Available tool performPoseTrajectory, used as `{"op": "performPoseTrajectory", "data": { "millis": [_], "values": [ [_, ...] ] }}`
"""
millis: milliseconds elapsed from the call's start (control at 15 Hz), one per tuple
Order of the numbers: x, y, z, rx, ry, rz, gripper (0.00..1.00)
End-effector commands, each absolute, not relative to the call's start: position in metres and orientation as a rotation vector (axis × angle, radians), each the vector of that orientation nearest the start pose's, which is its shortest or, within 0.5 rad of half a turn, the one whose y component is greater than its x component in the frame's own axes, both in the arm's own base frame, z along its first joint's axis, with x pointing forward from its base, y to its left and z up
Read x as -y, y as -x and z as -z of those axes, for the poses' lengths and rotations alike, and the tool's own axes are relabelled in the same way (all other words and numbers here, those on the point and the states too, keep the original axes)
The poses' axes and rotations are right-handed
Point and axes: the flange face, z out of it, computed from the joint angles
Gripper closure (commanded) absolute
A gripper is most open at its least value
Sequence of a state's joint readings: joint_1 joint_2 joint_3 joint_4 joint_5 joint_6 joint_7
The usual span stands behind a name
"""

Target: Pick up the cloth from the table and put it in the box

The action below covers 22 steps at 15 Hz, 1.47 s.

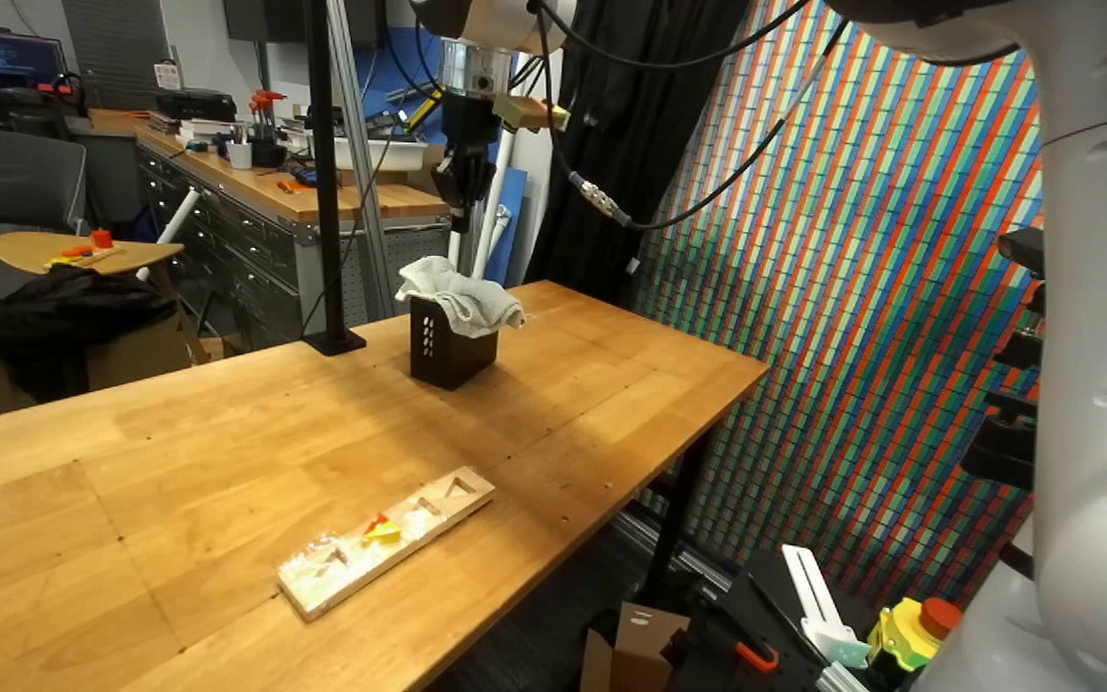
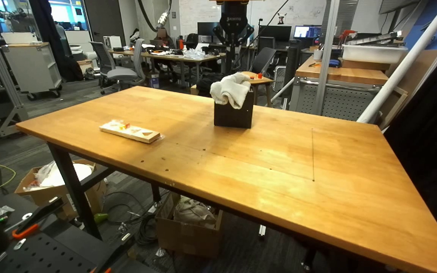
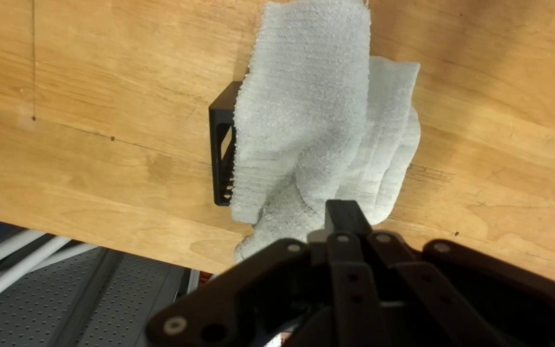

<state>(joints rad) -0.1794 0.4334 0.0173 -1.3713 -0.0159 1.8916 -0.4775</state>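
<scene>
Jaws clsd; cloth (image 3: 306, 111) blw, apart.

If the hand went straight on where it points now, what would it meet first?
Probably the cloth draped over the black box: it lies below the hand in both exterior views, though depth is unclear.

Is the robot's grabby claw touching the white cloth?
Apart. In an exterior view, the gripper hangs above the cloth, with a visible gap between them.
</scene>
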Motion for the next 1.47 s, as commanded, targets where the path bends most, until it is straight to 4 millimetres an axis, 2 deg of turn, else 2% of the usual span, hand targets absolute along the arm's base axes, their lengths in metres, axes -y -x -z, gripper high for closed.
{"op": "performPoseTrajectory", "data": {
  "millis": [0,733,1067,1400],
  "values": [
    [0.115,-0.694,-0.465,0.526,3.133,0.103,1.0],
    [0.123,-0.709,-0.405,0.504,3.085,0.025,1.0],
    [0.138,-0.713,-0.386,0.447,3.06,0.037,1.0],
    [0.145,-0.716,-0.355,0.426,2.994,0.002,1.0]
  ]
}}
